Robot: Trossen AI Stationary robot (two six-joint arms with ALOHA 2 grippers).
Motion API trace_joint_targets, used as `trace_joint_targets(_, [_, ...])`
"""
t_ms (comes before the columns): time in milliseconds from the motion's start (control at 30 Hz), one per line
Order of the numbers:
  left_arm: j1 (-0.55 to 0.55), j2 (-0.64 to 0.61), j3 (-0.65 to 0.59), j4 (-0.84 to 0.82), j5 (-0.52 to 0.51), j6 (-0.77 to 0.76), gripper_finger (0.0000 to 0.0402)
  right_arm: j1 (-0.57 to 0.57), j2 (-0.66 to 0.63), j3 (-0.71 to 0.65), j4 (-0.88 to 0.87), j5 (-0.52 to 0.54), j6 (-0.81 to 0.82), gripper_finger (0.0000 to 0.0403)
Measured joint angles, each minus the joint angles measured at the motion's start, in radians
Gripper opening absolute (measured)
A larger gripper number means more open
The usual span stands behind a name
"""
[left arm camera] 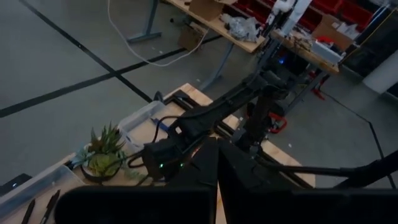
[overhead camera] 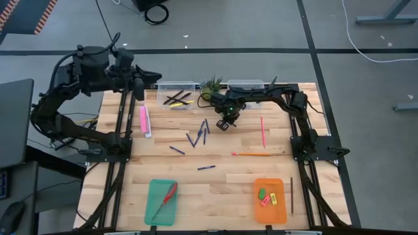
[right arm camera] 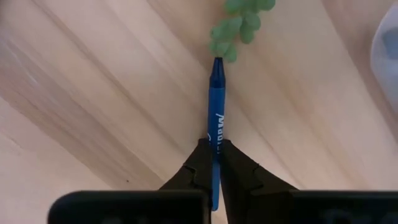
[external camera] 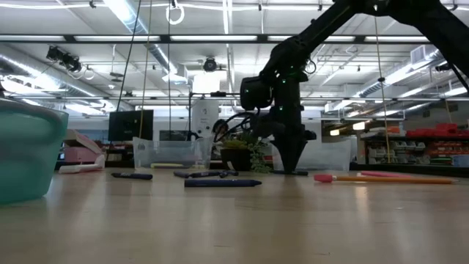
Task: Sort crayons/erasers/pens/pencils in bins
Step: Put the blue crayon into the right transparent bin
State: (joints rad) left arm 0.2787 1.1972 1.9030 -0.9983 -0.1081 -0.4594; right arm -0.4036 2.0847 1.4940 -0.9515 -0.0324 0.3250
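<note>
Dark and folded back, the left gripper waits off the counter's far left corner, fingers together on nothing. Right of it, beside the potted plant, the right gripper has its fingers clamped on a blue pen (gripped near its middle). Lift straight up, keeping it level, before swinging to a clear bin.

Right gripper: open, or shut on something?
Shut on a blue pen: the right gripper has its fingers pinching the pen's barrel, low over the table.
</note>
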Motion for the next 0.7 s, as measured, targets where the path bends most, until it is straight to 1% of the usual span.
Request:
trace_joint_targets(133, [0.000, 0.000, 0.000, 0.020, 0.000, 0.000, 0.0011, -0.002, -0.037, -0.001, -0.031, -0.096, 0.011, 0.0020])
trace_joint_targets(233, [0.000, 0.000, 0.000, 0.022, 0.001, 0.000, 0.0019, -0.002, -0.110, -0.001, -0.071, -0.145, 0.027, 0.0021])
trace_joint_targets(300, [0.000, 0.000, 0.000, 0.022, 0.000, 0.000, 0.0022, -0.002, -0.174, 0.000, -0.086, -0.140, 0.028, 0.0018])
trace_joint_targets(400, [0.000, 0.000, 0.000, 0.021, 0.000, 0.000, 0.0023, -0.019, -0.275, 0.002, -0.093, -0.073, 0.024, 0.0009])
trace_joint_targets(467, [0.000, 0.000, 0.000, 0.022, 0.001, 0.000, 0.0020, -0.050, -0.328, 0.003, -0.092, -0.040, 0.025, 0.0008])
trace_joint_targets(533, [0.000, 0.000, 0.000, 0.022, 0.000, 0.000, 0.0015, -0.084, -0.359, 0.003, -0.092, -0.040, 0.043, 0.0008])
trace_joint_targets(600, [0.000, 0.000, 0.000, 0.022, 0.000, 0.001, 0.0011, -0.098, -0.374, -0.002, -0.094, -0.063, 0.026, 0.0014])
trace_joint_targets(700, [0.000, 0.000, 0.000, 0.022, -0.002, 0.017, 0.0010, -0.069, -0.375, -0.022, -0.096, -0.089, -0.034, 0.0036])
